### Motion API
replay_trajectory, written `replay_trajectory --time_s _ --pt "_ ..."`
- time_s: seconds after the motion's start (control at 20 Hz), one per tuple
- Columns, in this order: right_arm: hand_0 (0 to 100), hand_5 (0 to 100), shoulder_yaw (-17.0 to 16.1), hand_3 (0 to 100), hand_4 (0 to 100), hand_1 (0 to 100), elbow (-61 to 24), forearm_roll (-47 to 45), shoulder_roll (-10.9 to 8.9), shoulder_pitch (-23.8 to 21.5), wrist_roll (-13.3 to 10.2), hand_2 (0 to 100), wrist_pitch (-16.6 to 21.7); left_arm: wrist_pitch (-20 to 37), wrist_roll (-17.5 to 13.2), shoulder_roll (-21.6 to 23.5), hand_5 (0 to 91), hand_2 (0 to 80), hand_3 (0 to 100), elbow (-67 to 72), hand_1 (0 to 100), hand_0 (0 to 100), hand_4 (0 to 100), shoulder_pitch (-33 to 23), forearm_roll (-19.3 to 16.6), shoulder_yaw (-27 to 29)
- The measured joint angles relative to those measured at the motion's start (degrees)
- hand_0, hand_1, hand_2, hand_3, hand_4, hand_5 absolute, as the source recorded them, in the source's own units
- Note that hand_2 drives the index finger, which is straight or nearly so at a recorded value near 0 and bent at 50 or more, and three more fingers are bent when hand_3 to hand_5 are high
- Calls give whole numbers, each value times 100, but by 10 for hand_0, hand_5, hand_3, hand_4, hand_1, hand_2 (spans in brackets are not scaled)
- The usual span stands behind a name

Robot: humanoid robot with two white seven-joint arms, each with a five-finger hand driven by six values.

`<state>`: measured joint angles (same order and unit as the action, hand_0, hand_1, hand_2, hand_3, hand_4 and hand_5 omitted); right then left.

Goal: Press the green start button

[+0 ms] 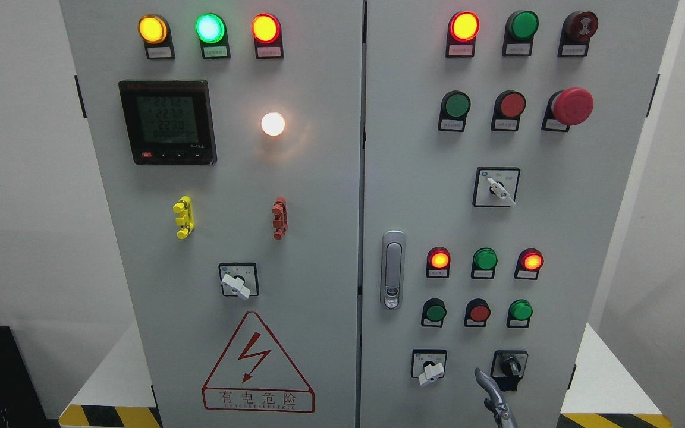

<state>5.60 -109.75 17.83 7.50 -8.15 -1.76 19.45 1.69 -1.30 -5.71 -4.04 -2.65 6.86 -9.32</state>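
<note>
Frontally, head view: grey two-door electrical cabinet (319, 249) fills the frame.

Left door: three lit lamps along the top, yellow (152, 28), green (210, 28) and orange-red (266, 28); digital meter (167, 122) with lit readout; white lamp (273, 123) glowing; yellow clip (184, 217) and red clip (280, 218); rotary switch (238, 280); high-voltage warning triangle (257, 365).

Right door: door handle (392, 270) at its left edge; red mushroom stop button (572, 106) upper right; green push buttons in several rows, among them green button (456, 105) in the second row, beside a red button (511, 104). Which green one is the start button cannot be told; labels too small to read.

Robot hand: a grey finger (493, 395) rises from the bottom edge, right of centre, tip just below and left of the black key switch (509, 365), well apart from every green button. Which arm it belongs to cannot be told, nor its state, as only this finger and the tip of a second, shorter one show.
</note>
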Motion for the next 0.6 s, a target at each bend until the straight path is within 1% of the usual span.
replay_trajectory --time_s 0.25,0.6 --pt "139 0 66 0 0 117 -31 -260 0 -24 5 0 -21 0 0 0 0 0 0 0 556 120 0 0 0 0" --pt "122 0 122 0 0 114 -59 -394 3 -59 7 0 -26 0 0 0 0 0 0 0 556 120 0 0 0 0"
